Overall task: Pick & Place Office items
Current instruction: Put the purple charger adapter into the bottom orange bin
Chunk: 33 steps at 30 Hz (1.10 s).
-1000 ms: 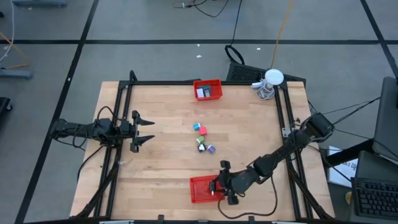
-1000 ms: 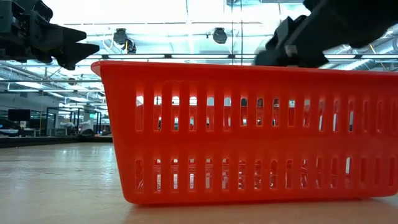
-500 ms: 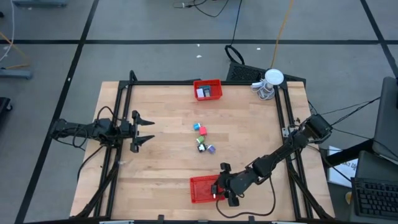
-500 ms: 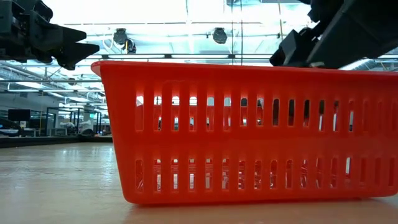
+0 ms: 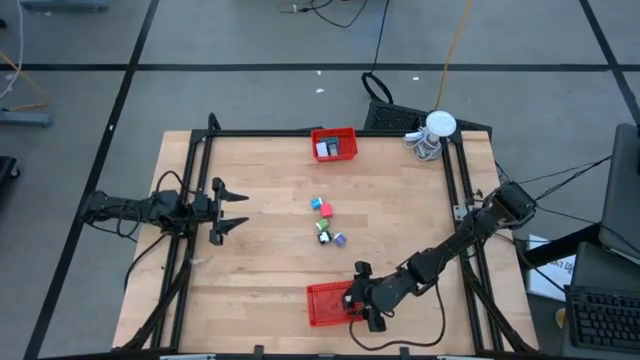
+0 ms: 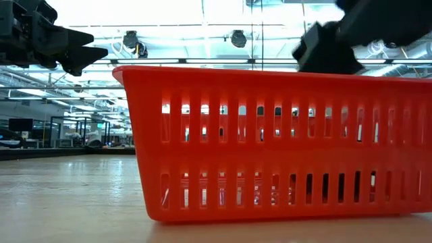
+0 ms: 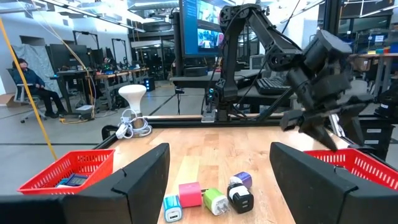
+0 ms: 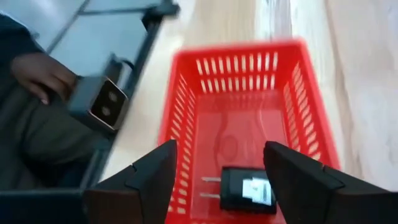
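Hiding basket (image 6: pixel 270 142) contents, low view

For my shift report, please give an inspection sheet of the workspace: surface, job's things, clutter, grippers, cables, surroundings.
Surface: light wooden tabletop in a black frame.
Job's things: small coloured plug adapters clustered mid-table; black plug adapter lying in the near red mesh basket; far red mesh basket holds an item.
Clutter: white round object with coiled cable at the far right corner.
Grippers: left gripper open, at the left side; right gripper open above the near basket.
Cables: on the floor beyond the table.
Surroundings: a person's hand beside the table.
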Tool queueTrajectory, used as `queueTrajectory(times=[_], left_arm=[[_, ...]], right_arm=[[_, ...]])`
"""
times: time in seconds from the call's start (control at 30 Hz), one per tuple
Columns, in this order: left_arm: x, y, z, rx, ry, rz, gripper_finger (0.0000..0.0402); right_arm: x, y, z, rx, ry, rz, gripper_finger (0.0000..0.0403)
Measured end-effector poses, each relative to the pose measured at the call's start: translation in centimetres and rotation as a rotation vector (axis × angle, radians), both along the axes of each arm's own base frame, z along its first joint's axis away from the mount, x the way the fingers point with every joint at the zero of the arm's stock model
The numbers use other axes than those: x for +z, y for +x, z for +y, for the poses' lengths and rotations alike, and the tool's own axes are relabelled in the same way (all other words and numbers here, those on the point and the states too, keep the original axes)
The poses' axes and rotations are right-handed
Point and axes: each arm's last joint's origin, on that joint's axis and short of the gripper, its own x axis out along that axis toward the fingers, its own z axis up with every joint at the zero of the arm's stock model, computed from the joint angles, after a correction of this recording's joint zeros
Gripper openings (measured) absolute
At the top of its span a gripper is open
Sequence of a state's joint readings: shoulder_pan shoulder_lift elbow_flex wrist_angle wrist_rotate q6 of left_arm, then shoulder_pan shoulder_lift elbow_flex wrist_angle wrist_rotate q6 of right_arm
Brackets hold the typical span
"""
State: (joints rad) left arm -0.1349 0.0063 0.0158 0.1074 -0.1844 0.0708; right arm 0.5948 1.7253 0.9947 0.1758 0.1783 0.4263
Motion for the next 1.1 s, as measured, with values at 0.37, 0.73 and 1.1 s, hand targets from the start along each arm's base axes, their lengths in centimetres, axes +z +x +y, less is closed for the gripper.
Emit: queueTrajectory(times=[0.37, 0.73, 1.1], left_arm=[[0.0, 0.0, 0.0, 0.000, 0.000, 0.000, 0.0274], [0.0, 0.0, 0.0, 0.000, 0.000, 0.000, 0.0274], [0.0, 0.0, 0.0, 0.000, 0.000, 0.000, 0.0274]], right_arm=[[2.5, 0.6, -2.6, -0.191, -0.133, -0.139, 0.0222], [1.1, 2.1, -8.5, -0.539, -0.176, 0.000, 0.0222], [-1.3, 3.8, -14.1, -0.614, -0.084, 0.168, 0.0222]])
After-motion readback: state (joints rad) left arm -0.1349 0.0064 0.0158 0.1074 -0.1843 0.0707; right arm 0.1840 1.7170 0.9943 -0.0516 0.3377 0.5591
